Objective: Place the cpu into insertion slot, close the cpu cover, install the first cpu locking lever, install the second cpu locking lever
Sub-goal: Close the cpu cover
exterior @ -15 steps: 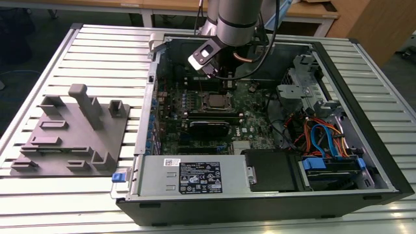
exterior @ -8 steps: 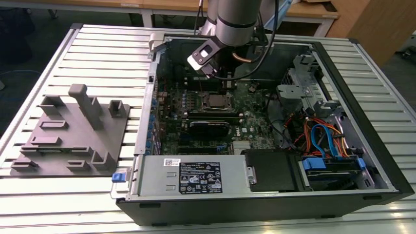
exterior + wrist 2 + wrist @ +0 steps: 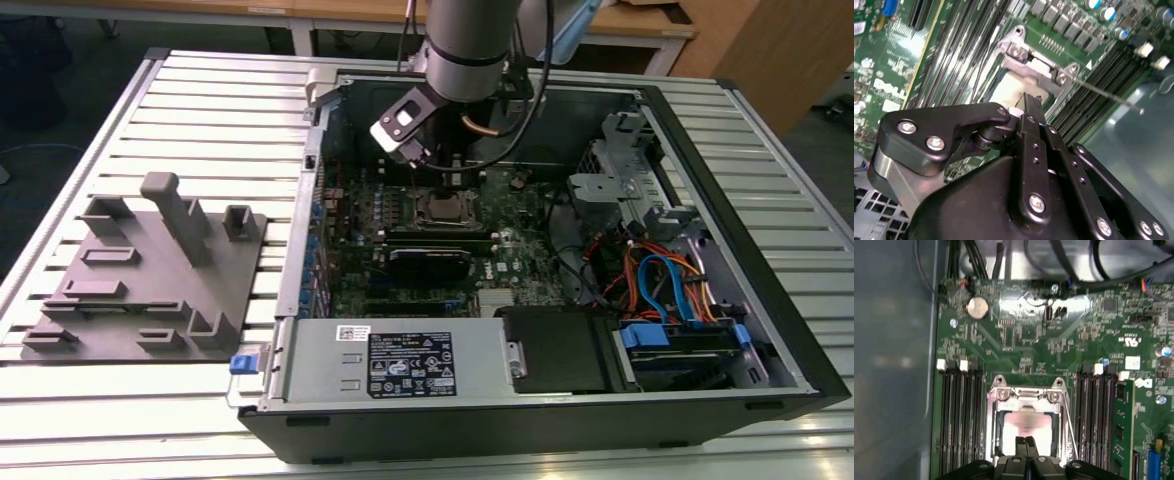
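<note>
Claw [image 3: 1026,441] is right down over the socket [image 3: 439,207], inside the open case [image 3: 534,435]. Tips are pinched tight together, no gap btwn them, nothing gripped that I can see. Chip [image 3: 1026,424] sits in the socket, silver face up and catching the light, directly under the tips. Cover [image 3: 1024,401] looks down around it, hinged on the side far from the claw; can't say if it's pressed fully flat. Whether the tips touch the chip or hang just above it, can't tell either.

Key thing now is the lever [image 3: 1104,92]. It's a thin wire rod, long axis running along one flank of the socket, btwn the cover and a bank of memory slots [image 3: 1094,415]. In the second wrist view its free end juts out over the slots, away from the board [image 3: 1019,340], so I'd call it unlatched. It lies just beside the claw, off to one side, not under it. Chip in, cover approx down, levers look not yet locked.
</note>
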You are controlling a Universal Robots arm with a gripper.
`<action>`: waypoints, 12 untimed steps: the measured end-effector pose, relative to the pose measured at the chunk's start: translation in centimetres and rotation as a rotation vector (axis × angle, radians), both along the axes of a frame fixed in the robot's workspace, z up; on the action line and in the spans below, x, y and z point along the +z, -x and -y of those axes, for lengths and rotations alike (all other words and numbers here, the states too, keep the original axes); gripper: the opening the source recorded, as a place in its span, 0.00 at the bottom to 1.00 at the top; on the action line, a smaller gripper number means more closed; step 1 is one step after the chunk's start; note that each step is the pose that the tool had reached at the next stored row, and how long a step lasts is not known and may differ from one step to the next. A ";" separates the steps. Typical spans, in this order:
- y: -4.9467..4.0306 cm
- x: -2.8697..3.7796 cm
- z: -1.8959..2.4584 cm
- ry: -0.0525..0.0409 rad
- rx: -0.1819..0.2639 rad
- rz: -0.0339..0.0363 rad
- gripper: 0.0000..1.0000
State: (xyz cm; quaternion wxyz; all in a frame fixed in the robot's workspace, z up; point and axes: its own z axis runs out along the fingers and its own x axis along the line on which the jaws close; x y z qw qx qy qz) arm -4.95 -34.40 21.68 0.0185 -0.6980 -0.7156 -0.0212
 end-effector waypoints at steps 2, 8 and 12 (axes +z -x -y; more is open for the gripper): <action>0.31 -0.22 0.00 -0.0004 0.003 0.0000 0.11; 1.05 -0.68 0.00 -0.0048 0.003 -0.0001 0.11; 1.63 -1.00 -0.01 -0.0067 0.003 0.0001 0.11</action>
